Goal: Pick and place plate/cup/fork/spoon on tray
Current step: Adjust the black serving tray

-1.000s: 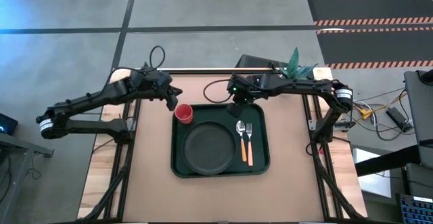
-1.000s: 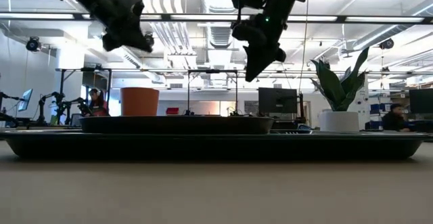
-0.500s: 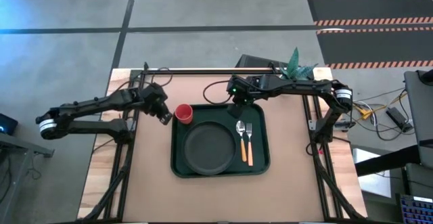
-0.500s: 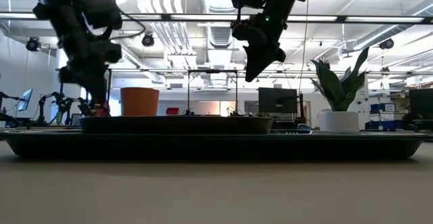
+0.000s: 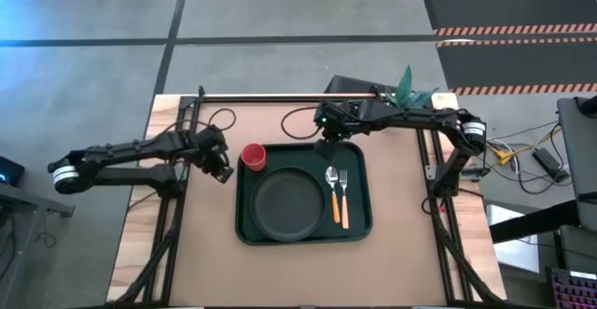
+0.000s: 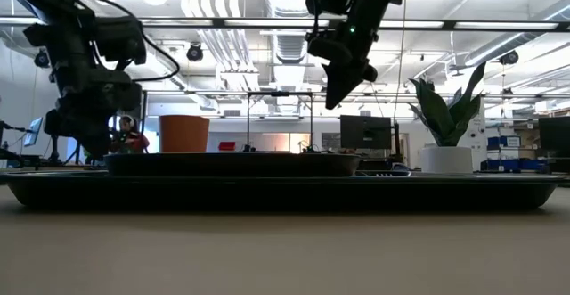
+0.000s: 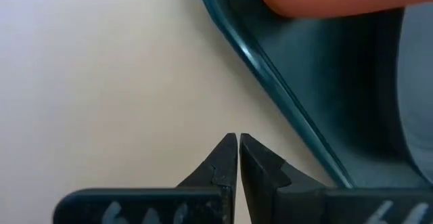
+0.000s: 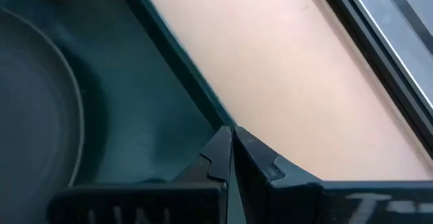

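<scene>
tabletop (image 5: 308, 272): tan, sitting mid-frame on grey floor
tray (image 5: 362, 230): centre, carrying plate (image 5: 289, 205), cup (image 5: 253, 156), spoon (image 5: 332, 190), fork (image 5: 343, 195)
left end effector (image 5: 224, 173): pressed together, hovering left of tray
right end effector (image 5: 328, 141): pressed together, hovering over tray's upper edge

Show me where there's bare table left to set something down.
Widest bare patch: between the tray near edge and the table front edge. Bare strips also flank the tray on both sides. Crowded: the tray itself with plate, cup, spoon, fork. Left gripper, shut, sits off its left edge, right gripper, shut, over its far edge.
</scene>
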Controlling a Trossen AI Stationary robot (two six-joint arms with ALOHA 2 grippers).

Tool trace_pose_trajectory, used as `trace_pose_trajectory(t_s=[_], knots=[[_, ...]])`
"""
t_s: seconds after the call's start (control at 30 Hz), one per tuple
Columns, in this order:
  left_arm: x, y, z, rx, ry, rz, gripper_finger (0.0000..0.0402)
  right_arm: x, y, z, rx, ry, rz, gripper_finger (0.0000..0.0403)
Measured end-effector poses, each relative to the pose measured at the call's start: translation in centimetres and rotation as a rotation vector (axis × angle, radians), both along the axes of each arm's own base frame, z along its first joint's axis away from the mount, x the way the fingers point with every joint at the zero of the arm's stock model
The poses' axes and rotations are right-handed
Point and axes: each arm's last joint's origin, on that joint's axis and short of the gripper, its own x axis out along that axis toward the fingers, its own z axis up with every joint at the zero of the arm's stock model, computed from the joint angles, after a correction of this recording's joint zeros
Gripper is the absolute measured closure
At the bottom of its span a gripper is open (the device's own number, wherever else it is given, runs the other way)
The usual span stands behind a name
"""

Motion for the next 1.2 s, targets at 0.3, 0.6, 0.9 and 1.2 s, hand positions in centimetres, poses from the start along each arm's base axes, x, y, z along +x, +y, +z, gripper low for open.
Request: trace_pose_trajectory(t_s=[0.3, 0.6, 0.9, 1.2], knots=[[0.3, -0.2, -1.8, -0.067, -0.103, 0.003, 0.0402, -0.5, -1.6, 0.0, -0.009, 0.007, -0.029, 0.0394], [-0.3, -0.5, -3.7, -0.087, -0.091, 0.034, 0.0402, -0.6, -1.7, 0.0, -0.01, 0.008, -0.029, 0.0394], [0.5, -0.1, -4.2, -0.054, -0.23, 0.086, 0.0402, -0.6, -1.7, 0.0, -0.011, 0.008, -0.029, 0.0394], [0.5, -0.1, -4.3, -0.062, -0.235, 0.102, 0.0402, -0.6, -1.7, 0.0, -0.011, 0.008, -0.027, 0.0394]])
